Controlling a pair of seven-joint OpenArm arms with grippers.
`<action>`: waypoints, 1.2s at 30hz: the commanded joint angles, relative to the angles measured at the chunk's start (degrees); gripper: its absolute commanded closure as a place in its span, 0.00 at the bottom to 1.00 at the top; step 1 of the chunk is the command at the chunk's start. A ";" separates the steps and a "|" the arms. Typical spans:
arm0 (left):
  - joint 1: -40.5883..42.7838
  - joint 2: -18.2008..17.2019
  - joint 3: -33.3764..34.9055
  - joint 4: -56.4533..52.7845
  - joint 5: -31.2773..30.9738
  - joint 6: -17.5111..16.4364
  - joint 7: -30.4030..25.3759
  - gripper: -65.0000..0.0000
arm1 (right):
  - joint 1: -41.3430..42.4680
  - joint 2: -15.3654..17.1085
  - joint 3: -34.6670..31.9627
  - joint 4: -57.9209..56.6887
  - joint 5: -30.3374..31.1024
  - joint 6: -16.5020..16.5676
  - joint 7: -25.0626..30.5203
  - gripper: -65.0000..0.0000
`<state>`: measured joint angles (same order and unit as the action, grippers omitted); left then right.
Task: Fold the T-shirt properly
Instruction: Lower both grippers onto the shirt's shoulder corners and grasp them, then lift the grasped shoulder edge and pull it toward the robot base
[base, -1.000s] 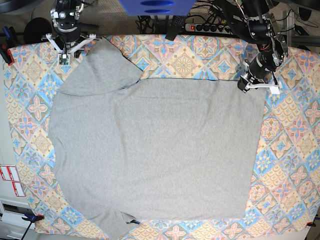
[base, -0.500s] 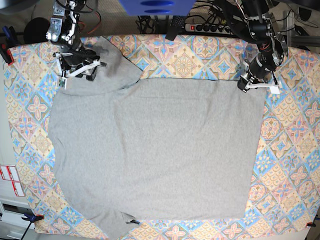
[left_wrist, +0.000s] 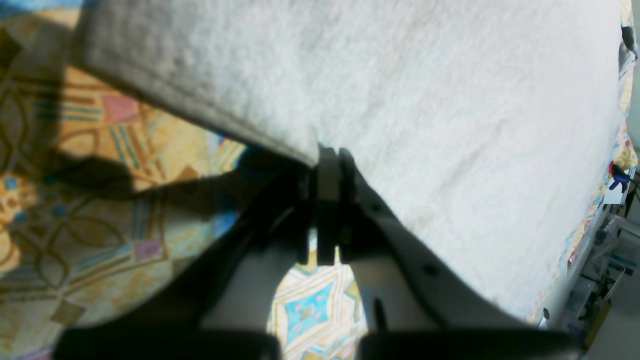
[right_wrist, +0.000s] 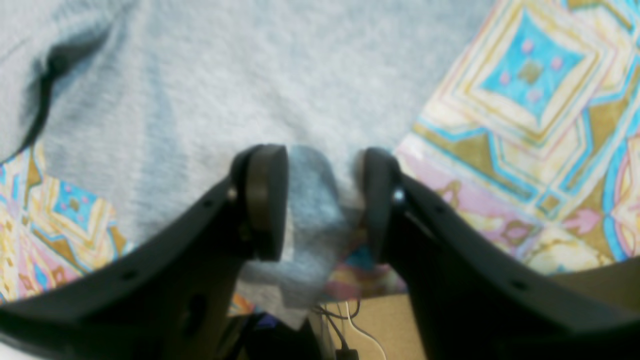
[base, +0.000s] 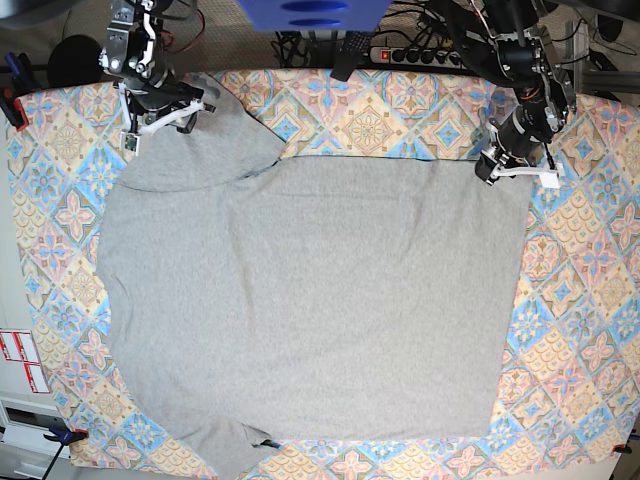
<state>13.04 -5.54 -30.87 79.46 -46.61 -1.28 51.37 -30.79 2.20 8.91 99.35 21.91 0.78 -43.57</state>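
My left claw (left_wrist: 327, 165) is pinched together on the hem corner of the T-shirt (base: 310, 300), and my right claw (right_wrist: 320, 200) stands apart above the sleeve edge, though the blur leaves me unsure whether its pads (right_wrist: 265, 200) touch cloth. The T-shirt lies spread flat over the patterned cloth (base: 590, 330) on the bench.

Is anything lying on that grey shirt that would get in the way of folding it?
Nothing visible does. The T-shirt lies bare on the tablecloth, and both the left tool and right tool are already at its edges.
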 joint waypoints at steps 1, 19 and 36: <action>0.28 -0.39 -0.12 0.41 1.29 1.06 0.63 1.00 | 0.06 0.31 0.19 0.56 0.20 0.24 0.89 0.61; 0.28 -0.31 -0.12 0.32 1.29 1.06 0.63 1.00 | 2.96 0.05 4.32 -2.69 0.11 0.24 0.98 0.61; 0.28 -0.22 -0.12 0.32 1.29 1.06 0.80 1.00 | 2.79 -0.92 -3.41 -3.39 0.46 0.24 0.98 0.61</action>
<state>13.06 -5.52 -30.87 79.44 -46.61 -1.28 51.44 -27.73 1.34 5.63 95.50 21.47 0.36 -41.60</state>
